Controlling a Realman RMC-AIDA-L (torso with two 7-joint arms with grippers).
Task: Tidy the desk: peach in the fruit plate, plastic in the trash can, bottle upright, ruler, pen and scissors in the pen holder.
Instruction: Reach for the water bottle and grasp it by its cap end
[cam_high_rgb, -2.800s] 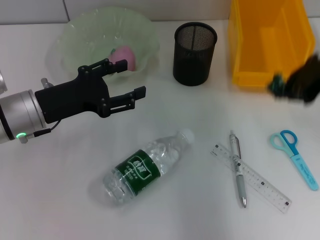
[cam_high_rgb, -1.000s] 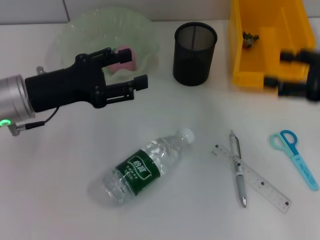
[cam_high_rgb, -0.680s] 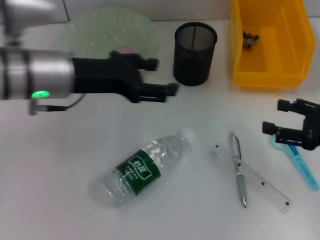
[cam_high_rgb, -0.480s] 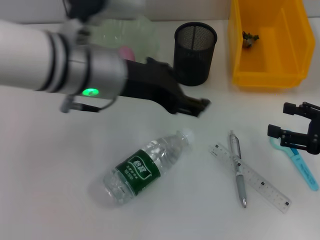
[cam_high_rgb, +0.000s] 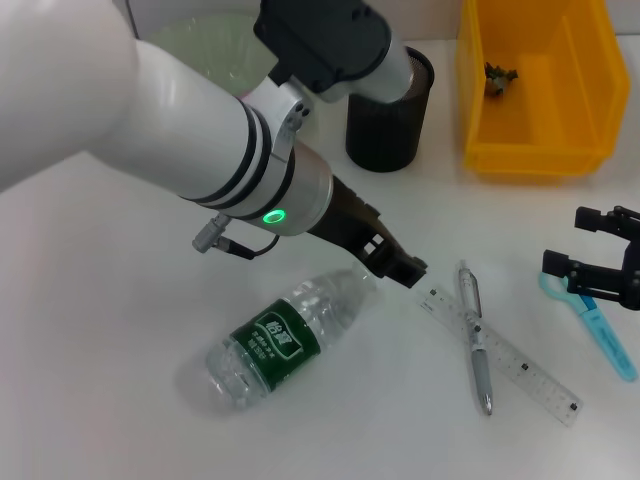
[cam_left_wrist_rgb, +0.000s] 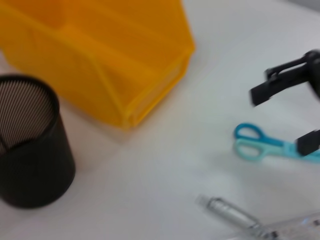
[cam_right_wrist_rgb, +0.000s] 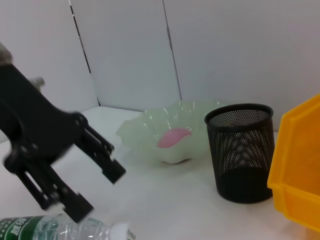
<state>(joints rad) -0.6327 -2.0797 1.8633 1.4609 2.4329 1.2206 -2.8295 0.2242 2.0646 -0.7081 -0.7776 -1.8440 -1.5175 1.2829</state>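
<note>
The left end effector (cam_high_rgb: 400, 266) hangs low over the surface (cam_high_rgb: 100, 330), just beside the cap end of the bottle (cam_high_rgb: 285, 335), which lies on its side. Its fingers appear spread in the right wrist view and hold nothing. The right end effector (cam_high_rgb: 600, 262) sits over the handle end of the scissors (cam_high_rgb: 600, 320), fingers apart and empty; contact with the scissors cannot be confirmed. The peach (cam_right_wrist_rgb: 172, 137) lies in the fruit plate (cam_right_wrist_rgb: 150, 131), and a small dark scrap, presumably the plastic, lies in the yellow trash can (cam_high_rgb: 535, 85). The pen (cam_high_rgb: 478, 345) lies crossed over the ruler (cam_high_rgb: 510, 358), near the bottle cap and apart from the empty pen holder (cam_high_rgb: 395, 120). Remaining work appears to be the bottle and the three desk items. Hazards: the bottle is round and smooth, so an off-centre closure near the cap may roll or squirt it toward the pen and ruler. The left forearm stands close to the pen holder and fruit plate; a wide swing may tip them. The flat scissors may slide under a shallow pinch.
</note>
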